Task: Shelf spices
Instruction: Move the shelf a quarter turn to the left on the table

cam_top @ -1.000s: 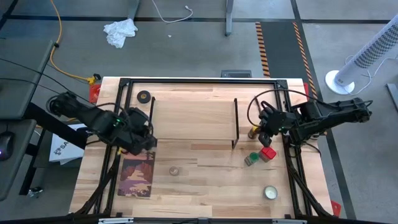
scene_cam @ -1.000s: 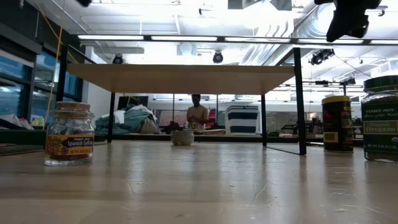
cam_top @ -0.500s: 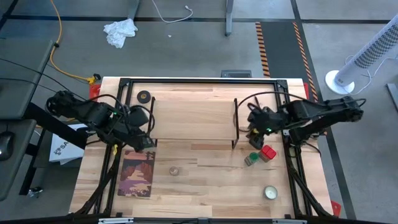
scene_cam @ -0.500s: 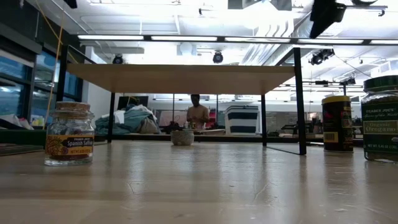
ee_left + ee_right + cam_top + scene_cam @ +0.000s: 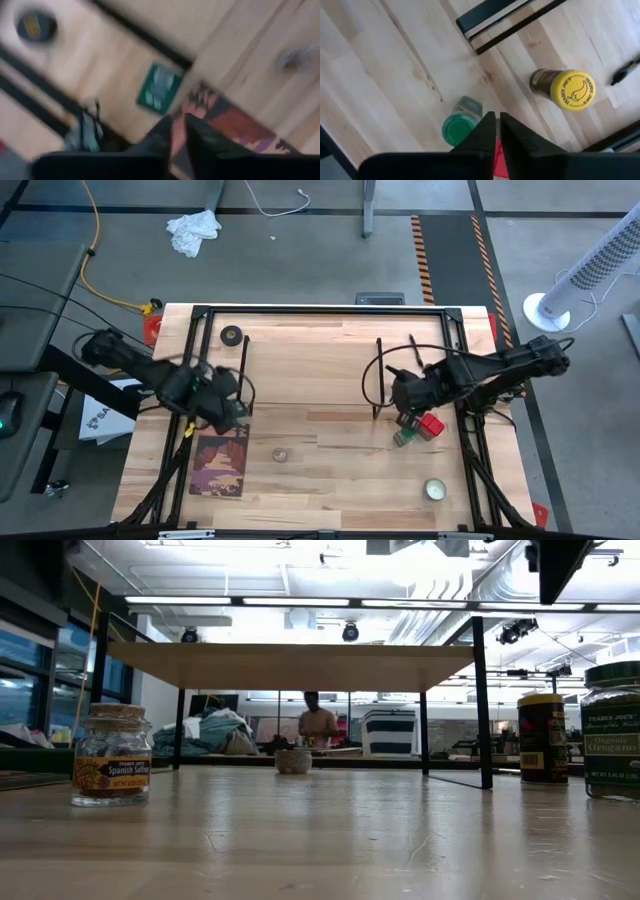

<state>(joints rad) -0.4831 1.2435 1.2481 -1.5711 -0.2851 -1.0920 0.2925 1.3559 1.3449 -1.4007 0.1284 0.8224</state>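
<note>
The right gripper (image 5: 496, 120), fingers pressed together and empty, hangs above the green-lidded jar (image 5: 458, 127) beside the shelf (image 5: 310, 365), probably choosing it. The left gripper (image 5: 179, 131), also closed, moves quickly by the shelf's left end.

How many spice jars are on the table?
5: green-lidded jar and red-topped one together at the right, yellow-lidded jar just behind them, tiny clear jar mid-table, pale-lidded one near the front right. Another may be hidden.

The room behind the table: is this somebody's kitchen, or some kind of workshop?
Probably a lab or open workshop, not a kitchen. The ceiling has exposed ducts and strip lights, the bare floor carries striped hazard tape and a loose yellow cable, and a person sits among cluttered desks beyond the table.
</note>
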